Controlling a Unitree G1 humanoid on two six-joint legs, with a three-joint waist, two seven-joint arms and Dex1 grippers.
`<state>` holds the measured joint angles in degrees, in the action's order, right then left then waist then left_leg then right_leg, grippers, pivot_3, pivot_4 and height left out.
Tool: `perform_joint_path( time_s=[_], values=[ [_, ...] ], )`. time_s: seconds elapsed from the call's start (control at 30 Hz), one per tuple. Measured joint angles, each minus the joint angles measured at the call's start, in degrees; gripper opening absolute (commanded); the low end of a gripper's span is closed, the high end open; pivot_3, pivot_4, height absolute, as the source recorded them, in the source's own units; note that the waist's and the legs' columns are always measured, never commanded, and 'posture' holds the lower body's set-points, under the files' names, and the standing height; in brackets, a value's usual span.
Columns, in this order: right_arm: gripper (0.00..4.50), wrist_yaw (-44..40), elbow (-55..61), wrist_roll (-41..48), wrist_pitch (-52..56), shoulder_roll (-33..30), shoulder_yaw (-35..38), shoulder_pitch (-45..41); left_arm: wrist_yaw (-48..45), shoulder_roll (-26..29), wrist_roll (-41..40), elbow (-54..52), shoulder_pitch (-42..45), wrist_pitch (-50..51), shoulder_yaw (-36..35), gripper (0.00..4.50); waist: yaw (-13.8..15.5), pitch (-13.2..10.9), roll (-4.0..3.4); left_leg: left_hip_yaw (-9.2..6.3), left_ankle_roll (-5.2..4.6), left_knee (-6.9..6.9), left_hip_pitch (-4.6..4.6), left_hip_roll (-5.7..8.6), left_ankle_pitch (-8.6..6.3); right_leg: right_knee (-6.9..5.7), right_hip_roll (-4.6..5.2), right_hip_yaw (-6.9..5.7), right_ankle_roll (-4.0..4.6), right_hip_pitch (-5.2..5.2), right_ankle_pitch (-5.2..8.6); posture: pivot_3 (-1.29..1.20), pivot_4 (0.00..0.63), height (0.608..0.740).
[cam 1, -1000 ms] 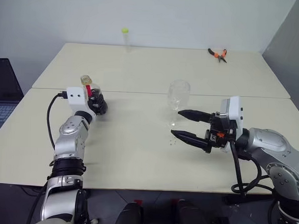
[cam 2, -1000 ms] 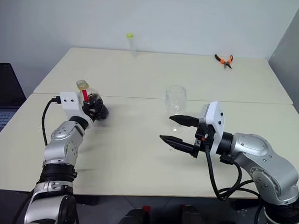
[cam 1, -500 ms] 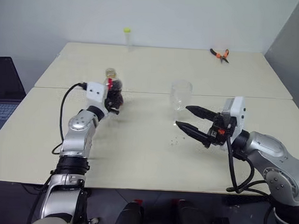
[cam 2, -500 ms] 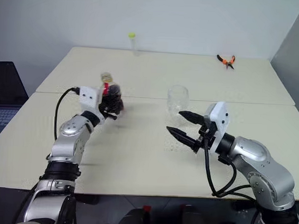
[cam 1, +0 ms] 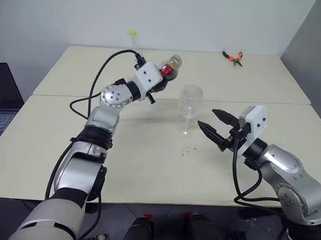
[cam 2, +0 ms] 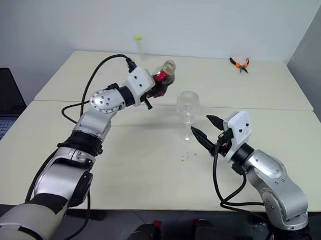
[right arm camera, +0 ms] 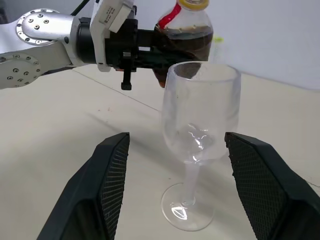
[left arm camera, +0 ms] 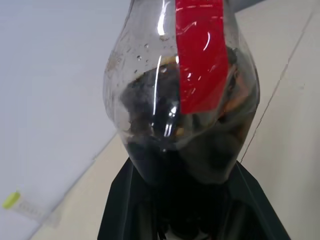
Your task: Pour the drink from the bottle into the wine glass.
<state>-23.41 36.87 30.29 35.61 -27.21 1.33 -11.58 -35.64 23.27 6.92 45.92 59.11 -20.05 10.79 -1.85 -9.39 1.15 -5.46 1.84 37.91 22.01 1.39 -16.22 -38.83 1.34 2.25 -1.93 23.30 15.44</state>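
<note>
Pouring comes next, and it looks best done slowly: bring the bottle's [cam 1: 169, 69] mouth right over the bowl of the wine glass [cam 1: 189, 102] before tipping further, and tilt by small steps so the cola-dark drink [right arm camera: 185, 44] runs in a thin stream. The yellow top [right arm camera: 194, 4] seems to be at the mouth in the right wrist view; whether it is sealed I cannot tell, and that needs checking before any tilt.

Left gripper [cam 2: 157, 87] is clamped tight on the bottle's lower body, the black fingers [left arm camera: 175, 210] wrapped round its dark base in the left wrist view. From that gripper the bottle sticks out up and toward the glass, leaning, its neck end highest. The wine glass stands upright on the table [cam 1: 148, 167], apart from the left gripper, below it and off to its right side, not touching the bottle.

Right gripper [cam 1: 214, 127] has its two fingers [right arm camera: 110, 170] spread wide and grips nothing. The glass stands just ahead of its tips, the stem roughly centred between them in the right wrist view, with a gap on both sides. Steadying the stem there would likely guard against a knock, provided the fingers close gently.
</note>
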Motion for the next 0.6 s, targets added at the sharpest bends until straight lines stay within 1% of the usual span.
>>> perform_joint_path(
  time_s=[0.2, 0.33, 0.47, 0.6],
  values=[
    [3.26, 0.62, 0.06, -0.55, 0.0, 0.87, -0.36, 1.57, 1.14, 0.21, 4.06, 7.94, 2.82, -10.13, 0.95, 0.77, 0.11, -0.01, 0.02, -0.03, -0.01, 0.02, 0.04, 0.0, 0.0, -0.01, 0.02, -0.02, 0.0, 0.01, 0.0, 0.0, 0.15, 0.74],
    [3.26, 1.76, 0.06, -1.23, -0.06, 2.09, -0.35, 1.64, 3.4, 1.35, 7.85, 10.56, 4.84, -16.94, 2.43, 0.77, 0.11, -0.01, 0.02, -0.03, -0.01, 0.02, 0.03, 0.0, 0.0, -0.01, 0.01, -0.03, -0.01, 0.02, 0.0, 0.0, 0.15, 0.74],
    [3.26, 2.18, 0.06, -1.59, -0.09, 2.79, -0.35, 1.6, 6.34, 2.6, 11.62, 12.06, 6.65, -21.52, 3.58, 0.77, 0.09, -0.01, 0.02, -0.03, -0.01, 0.02, 0.03, 0.02, 0.0, -0.02, 0.01, -0.03, -0.01, 0.02, 0.0, 0.0, 0.15, 0.74],
    [3.26, 2.19, 0.04, -1.95, -0.09, 3.3, -0.35, 1.25, 9.22, 3.57, 14.92, 14.03, 7.3, -23.94, 4.94, 0.76, 0.07, -0.02, 0.02, -0.03, -0.01, 0.02, 0.03, 0.02, 0.0, -0.03, 0.01, -0.03, -0.01, 0.02, 0.01, 0.0, 0.15, 0.74]
  ],
)
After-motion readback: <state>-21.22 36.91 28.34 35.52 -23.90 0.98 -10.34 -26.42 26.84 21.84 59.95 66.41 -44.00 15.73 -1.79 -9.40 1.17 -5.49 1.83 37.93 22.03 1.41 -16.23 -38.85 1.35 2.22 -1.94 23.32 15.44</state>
